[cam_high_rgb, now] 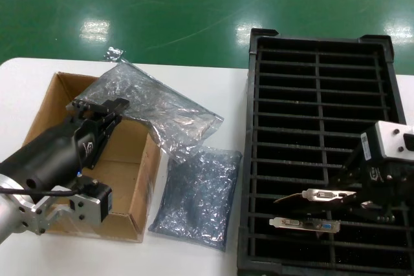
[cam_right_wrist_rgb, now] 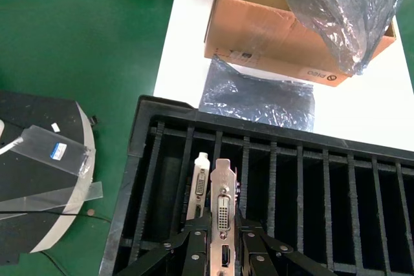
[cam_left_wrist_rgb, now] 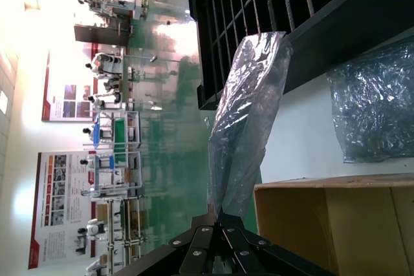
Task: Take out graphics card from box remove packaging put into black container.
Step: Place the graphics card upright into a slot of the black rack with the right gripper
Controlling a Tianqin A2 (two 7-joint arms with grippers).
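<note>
My right gripper is shut on a graphics card, gripping its silver end bracket, low over the near slots of the black container. A second card stands in a slot beside it. My left gripper is shut on one end of the crinkly packaging. It holds the bag above the far side of the cardboard box, and the bag stretches toward the container.
Another silver-grey bag lies flat on the white table between box and container. Green floor lies beyond the table's far edge. A round black base shows on the floor beside the table.
</note>
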